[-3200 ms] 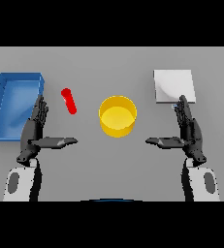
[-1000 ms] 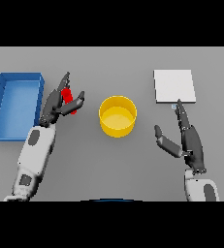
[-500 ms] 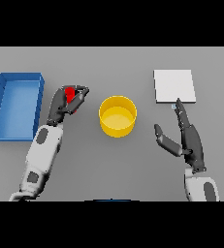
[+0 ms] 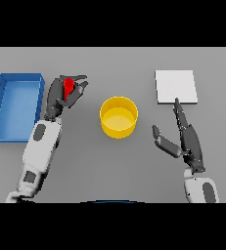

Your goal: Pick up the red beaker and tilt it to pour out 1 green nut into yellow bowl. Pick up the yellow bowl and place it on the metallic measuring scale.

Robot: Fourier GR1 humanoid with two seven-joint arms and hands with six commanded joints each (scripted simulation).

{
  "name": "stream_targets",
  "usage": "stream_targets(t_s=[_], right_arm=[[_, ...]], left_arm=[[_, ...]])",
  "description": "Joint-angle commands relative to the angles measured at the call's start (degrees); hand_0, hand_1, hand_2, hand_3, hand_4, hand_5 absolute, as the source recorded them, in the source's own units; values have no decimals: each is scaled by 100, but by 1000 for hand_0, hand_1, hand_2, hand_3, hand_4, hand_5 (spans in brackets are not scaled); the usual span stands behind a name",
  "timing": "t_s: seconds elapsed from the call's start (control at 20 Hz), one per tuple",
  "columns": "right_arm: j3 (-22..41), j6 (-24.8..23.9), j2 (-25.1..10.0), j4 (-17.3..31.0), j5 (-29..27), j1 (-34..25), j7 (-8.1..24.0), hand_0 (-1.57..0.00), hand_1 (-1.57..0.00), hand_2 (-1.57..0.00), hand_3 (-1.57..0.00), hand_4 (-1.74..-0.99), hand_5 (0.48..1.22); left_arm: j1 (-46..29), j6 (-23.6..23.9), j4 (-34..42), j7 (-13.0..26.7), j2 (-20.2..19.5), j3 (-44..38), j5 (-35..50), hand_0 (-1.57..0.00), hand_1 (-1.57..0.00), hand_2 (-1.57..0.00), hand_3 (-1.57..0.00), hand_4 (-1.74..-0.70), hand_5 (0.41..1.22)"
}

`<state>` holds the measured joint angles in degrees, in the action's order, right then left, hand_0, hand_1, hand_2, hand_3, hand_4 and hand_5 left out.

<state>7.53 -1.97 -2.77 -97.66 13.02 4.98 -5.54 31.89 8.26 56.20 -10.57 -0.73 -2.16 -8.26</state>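
Observation:
The red beaker (image 4: 68,86) stands left of the yellow bowl (image 4: 118,117), with my left hand (image 4: 57,97) curled round it; only the beaker's top shows between the fingers and thumb. No green nut can be seen in it. The bowl sits mid-table and looks empty. The metallic measuring scale (image 4: 176,87), a pale square plate, lies at the back right. My right hand (image 4: 187,139) hovers open in front of the scale, right of the bowl, touching nothing.
A blue tray (image 4: 2,105) lies at the far left, just beside my left forearm.
My left hand has closed its fingers round the red beaker and drawn it slightly upright. The right hand has barely moved.

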Motion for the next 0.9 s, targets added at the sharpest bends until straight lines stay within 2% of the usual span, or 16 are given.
stream_targets(t_s=[0.0, 0.15, 0.25, 0.5, 0.65, 0.7, 0.85], right_arm=[[12, 3, -23, -24, 29, 59, -51, 1, 1, 1, 1, -1250, 672], [49, -52, -56, -122, 151, 109, -71, 1, 1, 1, 1, -1247, 685], [100, -82, -38, -176, 239, 119, 61, 1, 1, 1, 1, -1243, 691], [93, -53, -45, -211, 205, 173, 116, 1, 1, 1, 1, -1243, 710], [114, -82, -29, -231, 250, 177, 127, 1, 1, 1, 1, -1254, 717], [142, -61, -8, -244, 234, 231, 43, 1, 1, 1, 1, -1260, 719], [173, -38, 19, -277, 232, 251, 85, 1, 1, 1, 1, -1267, 721]], left_arm=[[7, 56, 113, 67, -74, 102, -102, -1546, -1546, -1547, -1547, -1716, 1097], [98, -101, 560, 659, -430, 709, -584, -1558, -1558, -1559, -1559, -1728, 1113], [220, -282, 694, 997, -646, 1202, -990, -1563, -1563, -1563, -1563, -1733, 1121], [69, -535, 1047, 1179, -1012, 1644, -1127, -1563, -1563, -1563, -1563, -1733, 1113], [350, -643, 1059, 1409, -1387, 2184, -1728, -1567, -1567, -1567, -1567, -1737, 1112], [475, -636, 978, 1428, -1451, 2435, -2012, -1568, -1568, -1568, -1568, -1738, 1123], [1003, -780, 637, 1572, -1621, 3115, -2771, -1569, -1569, -1569, -1569, -1739, 1152]])
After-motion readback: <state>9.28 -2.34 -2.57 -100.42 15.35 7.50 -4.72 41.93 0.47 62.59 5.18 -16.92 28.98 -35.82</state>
